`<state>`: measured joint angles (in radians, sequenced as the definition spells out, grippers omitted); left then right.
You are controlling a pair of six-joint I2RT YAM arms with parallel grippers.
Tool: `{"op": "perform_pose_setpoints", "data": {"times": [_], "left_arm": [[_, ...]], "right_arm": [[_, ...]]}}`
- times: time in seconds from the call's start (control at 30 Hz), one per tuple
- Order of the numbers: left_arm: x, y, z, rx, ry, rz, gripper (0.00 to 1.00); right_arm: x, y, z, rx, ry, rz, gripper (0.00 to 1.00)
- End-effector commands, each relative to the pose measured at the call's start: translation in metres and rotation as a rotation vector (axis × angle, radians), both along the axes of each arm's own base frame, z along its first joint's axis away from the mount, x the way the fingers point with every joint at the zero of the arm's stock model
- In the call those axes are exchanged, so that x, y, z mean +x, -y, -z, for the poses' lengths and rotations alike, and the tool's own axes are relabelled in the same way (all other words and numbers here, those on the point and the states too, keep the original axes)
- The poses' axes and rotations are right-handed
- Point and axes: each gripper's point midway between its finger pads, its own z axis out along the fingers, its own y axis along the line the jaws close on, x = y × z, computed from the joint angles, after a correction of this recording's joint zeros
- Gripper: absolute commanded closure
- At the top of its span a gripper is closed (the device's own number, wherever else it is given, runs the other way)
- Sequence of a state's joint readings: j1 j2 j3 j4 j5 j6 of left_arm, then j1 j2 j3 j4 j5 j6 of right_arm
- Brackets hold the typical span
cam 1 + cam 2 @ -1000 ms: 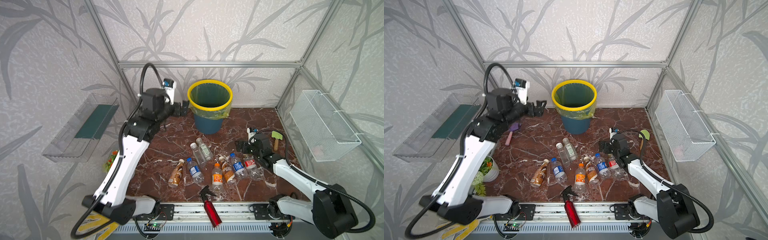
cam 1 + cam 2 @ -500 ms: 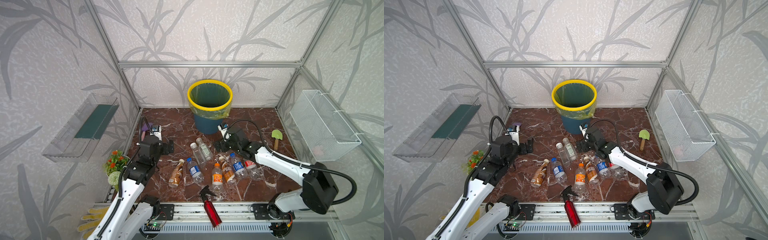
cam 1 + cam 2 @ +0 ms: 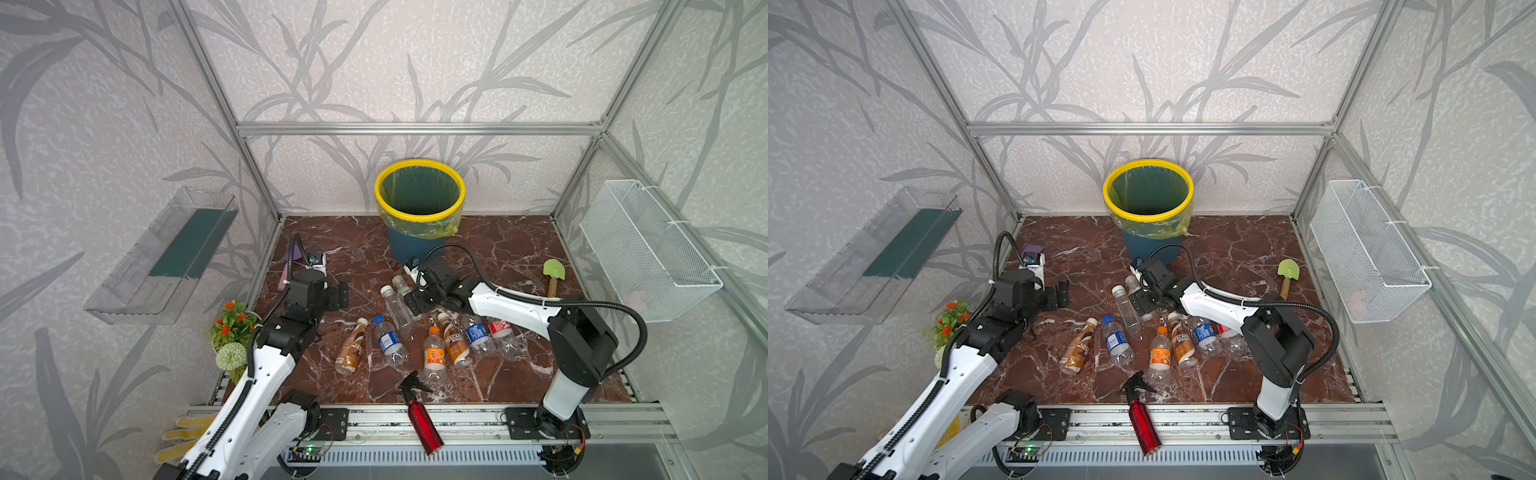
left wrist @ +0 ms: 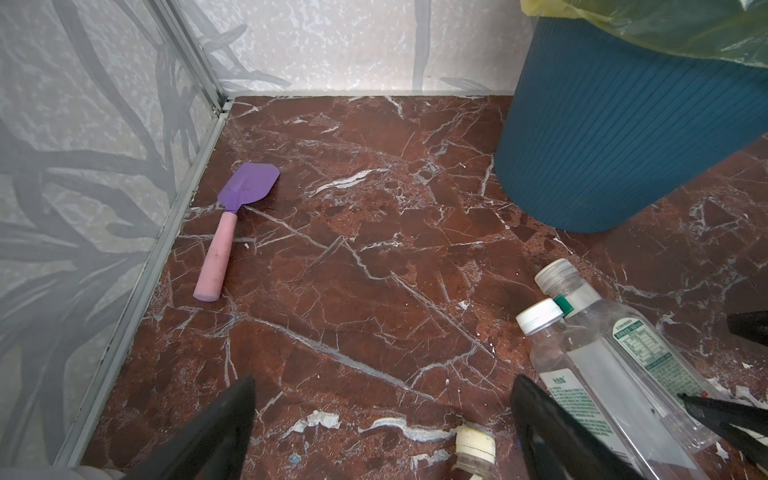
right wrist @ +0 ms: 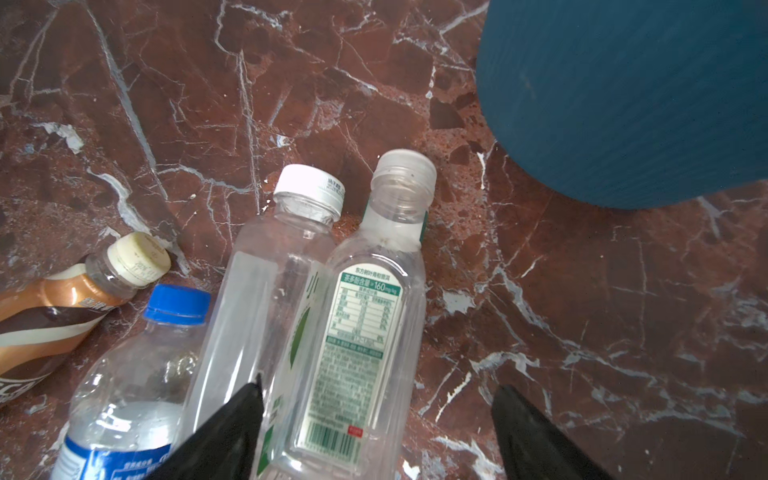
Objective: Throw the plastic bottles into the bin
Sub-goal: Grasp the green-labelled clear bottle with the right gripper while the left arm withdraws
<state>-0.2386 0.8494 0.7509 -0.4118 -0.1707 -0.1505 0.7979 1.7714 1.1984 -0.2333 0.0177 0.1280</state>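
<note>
1. The bin (image 3: pixel 415 249) stands upright at the back middle of the bench (image 3: pixel 511 249), mouth up.
2. Two clear bottles lie flat just in front of the bin, side by side and touching: the white-capped bottle (image 5: pixel 266 291) and the green-label bottle (image 5: pixel 365 316). Both long axes run toward the bin, with caps at the bin end and bases away from it.
3. The right tool (image 5: pixel 377 388) sits low over the green-label bottle with its fingers apart, straddling the lower body. One finger lies over the seam between the two bottles. The other stands clear over bare bench, so we record no clamp.
4. Six more lie flat in a loose row farther from the bin: the brown bottle (image 3: pixel 351 347), blue-capped bottle (image 3: pixel 388 340), orange-capped bottle (image 3: pixel 434 355), Nescafé bottle (image 3: pixel 455 345), blue-label bottle (image 3: pixel 478 334) and red-label bottle (image 3: pixel 500 332). Their axes run roughly toward the bin, slightly fanned, and the caps that show face it.
5. In both top views the left tool (image 4: pixel 382 378) hovers left of the bin and well apart from it. Its fingers are apart, with bare bench and the brown bottle's cap showing between them.
</note>
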Motion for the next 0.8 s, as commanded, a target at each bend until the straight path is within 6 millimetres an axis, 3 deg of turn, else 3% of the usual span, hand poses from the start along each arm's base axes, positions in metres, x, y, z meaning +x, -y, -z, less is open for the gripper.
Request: {"op": "perform_pose_setpoints", "data": {"times": [0.0,0.77], "left_arm": [[0.001,-0.003,-0.013,-0.008,0.024,-0.006,0.06],[0.004,-0.003,-0.01,-0.041,0.007,-0.004,0.08]], "right_arm": [[-0.005,-0.003,0.008,-0.038,-0.025,-0.029,0.14],[0.012,-0.009,0.044,-0.155,-0.043,-0.006,0.25]]}}
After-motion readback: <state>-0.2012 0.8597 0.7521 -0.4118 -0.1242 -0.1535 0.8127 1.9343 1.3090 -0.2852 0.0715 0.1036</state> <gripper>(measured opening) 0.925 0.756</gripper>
